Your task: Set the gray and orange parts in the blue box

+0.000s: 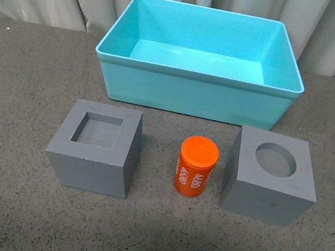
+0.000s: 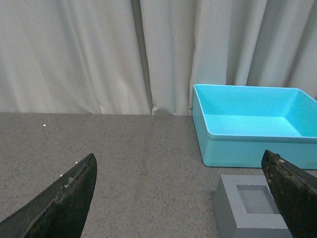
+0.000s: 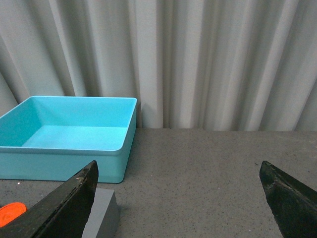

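Gray tabletop [image 1: 7, 203], both jaws wide, empty, square-recess cube [image 2: 247, 204] near left jaws

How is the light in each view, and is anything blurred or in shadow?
Front view: soft even light, sharp, faint shadow at the base of the square-recess cube, mild sheen on the blue box floor. Left wrist view: the left end effector is dark before a bright curtain. Right wrist view: the right end effector likewise.
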`<control>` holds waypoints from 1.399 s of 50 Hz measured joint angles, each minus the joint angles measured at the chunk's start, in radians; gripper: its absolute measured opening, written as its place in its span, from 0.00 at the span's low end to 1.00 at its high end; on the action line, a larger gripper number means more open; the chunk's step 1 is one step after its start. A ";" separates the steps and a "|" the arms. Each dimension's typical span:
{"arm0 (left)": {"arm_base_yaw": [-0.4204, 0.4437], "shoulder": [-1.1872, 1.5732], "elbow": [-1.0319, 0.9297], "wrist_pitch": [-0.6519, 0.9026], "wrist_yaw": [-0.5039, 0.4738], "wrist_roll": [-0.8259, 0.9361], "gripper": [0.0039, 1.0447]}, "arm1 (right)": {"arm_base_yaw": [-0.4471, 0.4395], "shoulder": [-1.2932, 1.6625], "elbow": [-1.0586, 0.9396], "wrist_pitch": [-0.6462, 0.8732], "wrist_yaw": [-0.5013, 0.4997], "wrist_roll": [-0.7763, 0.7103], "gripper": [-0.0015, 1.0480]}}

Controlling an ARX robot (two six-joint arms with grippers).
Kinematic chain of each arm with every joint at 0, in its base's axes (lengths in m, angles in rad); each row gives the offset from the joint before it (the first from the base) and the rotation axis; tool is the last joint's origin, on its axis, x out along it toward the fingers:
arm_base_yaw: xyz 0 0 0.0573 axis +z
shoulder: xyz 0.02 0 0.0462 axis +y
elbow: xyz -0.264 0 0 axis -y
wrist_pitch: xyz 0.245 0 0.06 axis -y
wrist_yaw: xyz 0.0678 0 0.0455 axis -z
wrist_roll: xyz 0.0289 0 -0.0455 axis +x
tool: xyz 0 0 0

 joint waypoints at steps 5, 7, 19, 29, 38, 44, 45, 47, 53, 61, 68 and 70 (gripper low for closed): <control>0.000 0.000 0.000 0.000 0.000 0.000 0.94 | 0.000 0.000 0.000 0.000 0.000 0.000 0.91; 0.000 0.000 0.000 0.000 0.000 0.000 0.94 | 0.000 0.000 0.000 0.000 0.000 0.000 0.91; 0.000 0.000 0.000 0.000 0.000 0.000 0.94 | 0.000 0.000 0.000 0.000 0.000 0.000 0.91; 0.000 0.000 0.000 0.000 0.000 0.000 0.94 | 0.000 0.000 0.000 0.000 0.000 0.000 0.91; 0.000 0.000 0.000 0.000 0.000 0.000 0.94 | 0.000 0.000 0.000 0.000 0.000 0.000 0.91; 0.000 0.000 0.000 0.000 0.000 0.000 0.94 | 0.000 0.000 0.000 0.000 0.000 0.000 0.91; 0.000 0.000 0.000 0.000 0.000 0.000 0.94 | 0.000 0.000 0.000 0.000 0.000 0.000 0.91; 0.000 0.000 0.000 0.000 0.000 0.000 0.94 | 0.000 0.000 0.000 0.000 0.000 0.000 0.91; 0.000 0.000 0.000 0.000 0.000 0.000 0.94 | 0.000 0.000 0.000 0.000 0.000 0.000 0.91; 0.000 0.000 0.000 0.000 0.000 0.000 0.94 | 0.000 0.000 0.000 0.000 0.000 0.000 0.91; 0.000 0.000 0.000 0.000 -0.001 0.000 0.94 | 0.052 0.059 0.014 0.043 0.069 -0.217 0.91; 0.000 0.000 0.000 0.000 0.000 0.000 0.94 | 0.072 0.152 0.035 0.069 0.073 -0.256 0.91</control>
